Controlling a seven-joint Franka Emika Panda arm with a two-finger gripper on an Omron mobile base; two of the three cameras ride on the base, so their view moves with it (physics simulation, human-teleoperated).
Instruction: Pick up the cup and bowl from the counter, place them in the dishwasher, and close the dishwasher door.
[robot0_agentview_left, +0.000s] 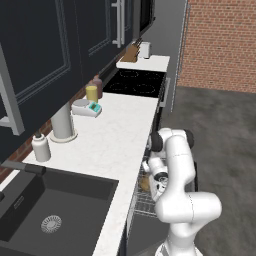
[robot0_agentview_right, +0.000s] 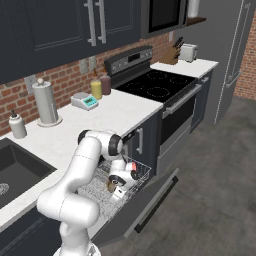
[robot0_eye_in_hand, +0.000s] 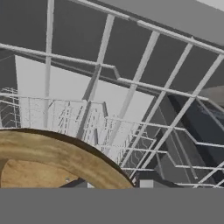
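Note:
The dishwasher door (robot0_agentview_right: 148, 204) hangs open and its white wire rack (robot0_agentview_right: 142, 173) is pulled out below the counter (robot0_agentview_left: 115, 140). My gripper (robot0_agentview_right: 116, 192) reaches down into the rack. The tan wooden bowl (robot0_eye_in_hand: 57, 153) lies right at my fingertips, its rim filling the lower left of the hand view; it also peeks out beside the hand (robot0_agentview_left: 145, 183). The rim hides whether the jaws still clamp it. The white cup (robot0_agentview_right: 131, 166) with a red inside lies in the rack just right of my hand.
On the counter stand a yellow bottle (robot0_agentview_left: 91, 93), a kitchen scale (robot0_agentview_left: 86, 108), a paper towel roll (robot0_agentview_left: 62, 121) and a pump bottle (robot0_agentview_left: 41, 148). The black sink (robot0_agentview_left: 55, 205) is near, the cooktop (robot0_agentview_left: 135, 82) farther along. A dark cabinet stands between the oven and the dishwasher.

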